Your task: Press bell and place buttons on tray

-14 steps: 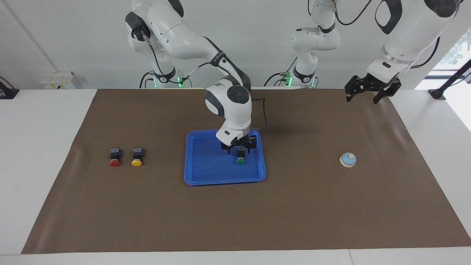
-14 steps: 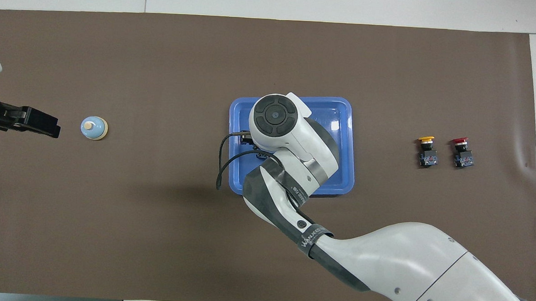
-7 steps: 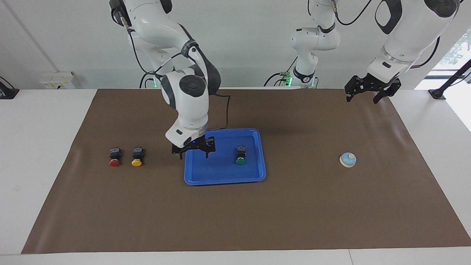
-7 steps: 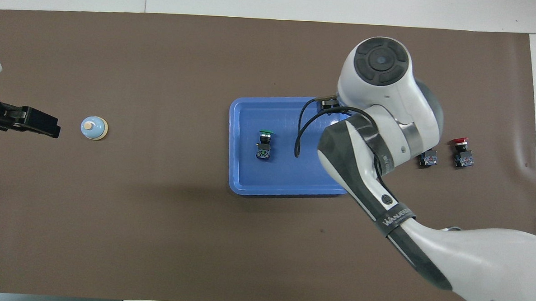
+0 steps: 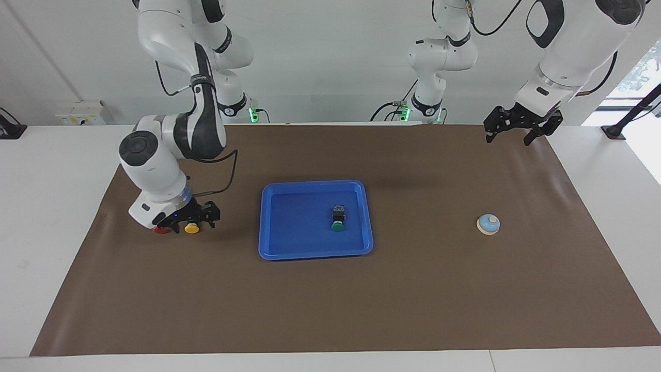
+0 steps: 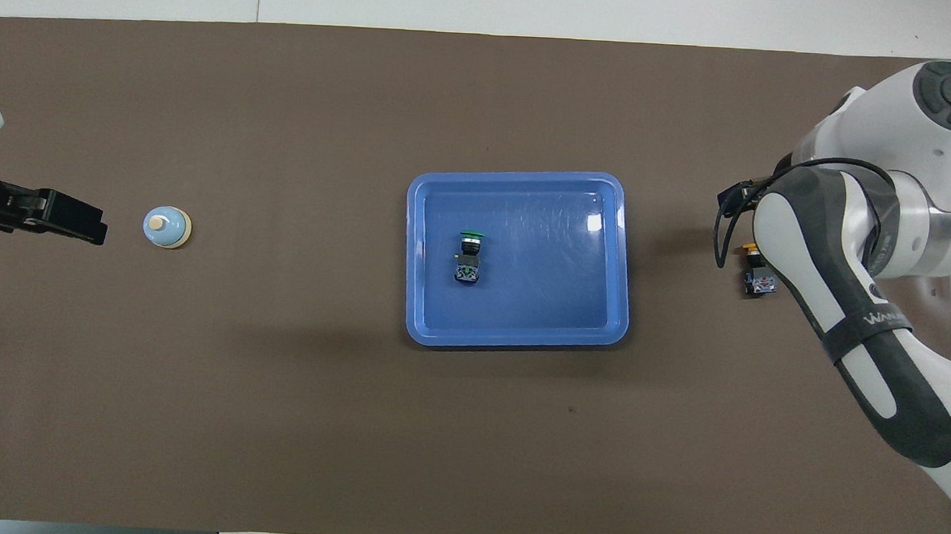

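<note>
The blue tray [image 5: 289, 232] [image 6: 556, 254] lies mid-table, and a green button [image 5: 337, 221] [image 6: 469, 255] rests on its side in it. At the right arm's end, my right gripper [image 5: 193, 222] is open in the air over the yellow button [image 5: 191, 228] [image 6: 758, 276]. The red button [image 5: 161, 230] lies beside the yellow one, mostly hidden under the wrist, and the arm covers it in the overhead view. The light blue bell [image 5: 488, 224] [image 6: 167, 227] stands at the left arm's end. My left gripper [image 5: 508, 137] [image 6: 84, 224] waits open in the air, apart from the bell.
A brown mat [image 5: 330, 310] covers the table, with white tabletop [image 5: 51, 206] showing around it. The right arm's forearm [image 6: 850, 315] stretches over the mat's edge at its own end.
The right gripper let go of the green button in the tray. It then swept across to the right arm's end and rose over the yellow button. The left arm stayed still.
</note>
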`<move>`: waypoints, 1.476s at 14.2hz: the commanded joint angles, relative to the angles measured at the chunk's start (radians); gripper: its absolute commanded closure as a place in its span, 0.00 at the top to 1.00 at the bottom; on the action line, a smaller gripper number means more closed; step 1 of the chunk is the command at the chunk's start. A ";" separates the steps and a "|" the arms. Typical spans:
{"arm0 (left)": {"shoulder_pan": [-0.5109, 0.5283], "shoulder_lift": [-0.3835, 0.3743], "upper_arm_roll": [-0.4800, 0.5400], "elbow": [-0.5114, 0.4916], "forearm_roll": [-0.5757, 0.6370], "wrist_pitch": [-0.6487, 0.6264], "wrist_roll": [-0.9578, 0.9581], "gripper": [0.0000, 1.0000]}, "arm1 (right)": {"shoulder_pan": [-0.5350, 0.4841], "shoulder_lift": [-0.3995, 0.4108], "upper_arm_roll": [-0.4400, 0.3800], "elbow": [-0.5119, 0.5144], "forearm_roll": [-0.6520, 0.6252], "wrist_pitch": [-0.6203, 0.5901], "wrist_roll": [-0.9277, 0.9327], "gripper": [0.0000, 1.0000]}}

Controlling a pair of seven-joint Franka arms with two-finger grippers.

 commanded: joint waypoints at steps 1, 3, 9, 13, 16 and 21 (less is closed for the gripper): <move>0.001 0.000 -0.001 0.002 0.021 -0.012 0.003 1.00 | 0.003 -0.076 -0.026 -0.167 0.026 0.101 -0.073 1.00; 0.001 0.000 0.001 0.002 0.021 -0.011 0.003 1.00 | 0.005 -0.090 -0.026 -0.207 0.026 0.097 -0.043 1.00; 0.001 0.000 -0.001 0.002 0.021 -0.012 0.003 1.00 | 0.005 -0.130 -0.025 -0.330 0.026 0.154 0.005 1.00; 0.001 0.000 -0.001 0.002 0.021 -0.011 0.003 1.00 | 0.003 -0.127 -0.026 -0.405 0.026 0.281 -0.015 1.00; 0.001 0.000 -0.001 0.002 0.021 -0.011 0.003 1.00 | -0.003 -0.129 -0.031 -0.416 0.026 0.293 -0.035 0.92; 0.001 0.000 -0.001 0.002 0.021 -0.011 0.003 1.00 | -0.010 -0.126 -0.046 -0.410 0.026 0.302 -0.081 0.00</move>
